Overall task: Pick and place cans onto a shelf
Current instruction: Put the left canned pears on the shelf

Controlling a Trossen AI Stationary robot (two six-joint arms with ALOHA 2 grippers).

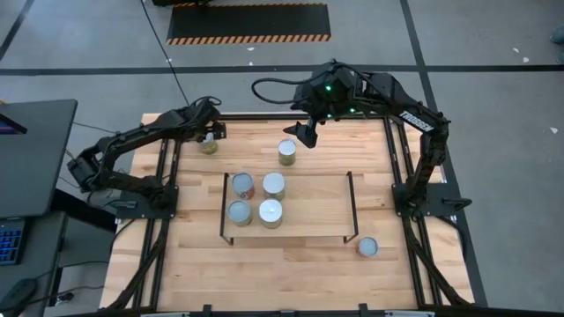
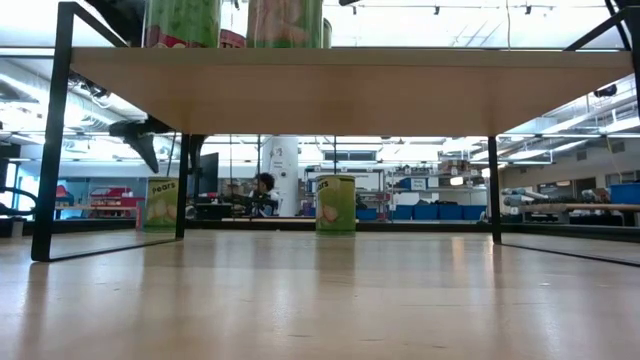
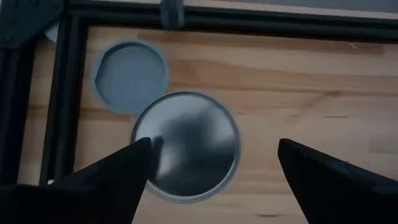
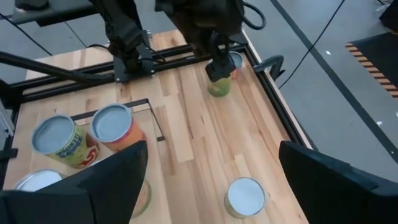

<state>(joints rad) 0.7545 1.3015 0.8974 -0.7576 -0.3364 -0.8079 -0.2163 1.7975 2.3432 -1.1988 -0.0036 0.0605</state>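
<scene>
My left gripper [image 1: 210, 132] is open over an olive can [image 1: 209, 144] that stands on its base at the table's far left. Its fingers stand on either side of the can's silver top [image 3: 186, 146], above it. In the right wrist view the left gripper [image 4: 217, 65] is just over this can [image 4: 219, 85]. A second can [image 3: 130, 76] stands right behind it. My right gripper [image 1: 304, 132] is open and empty, raised near the far edge by another can [image 1: 287, 151]. The shelf [image 1: 308, 207] bears several upright cans [image 1: 270, 213]. One can [image 1: 367, 247] stands at the near right.
Black frame rails [image 1: 167, 176] run along the table's left, right and far edges, close to the far-left cans. The shelf's black end frames [image 1: 351, 207] rise above its board. Bare wood [image 1: 291, 273] lies between the shelf and the near edge.
</scene>
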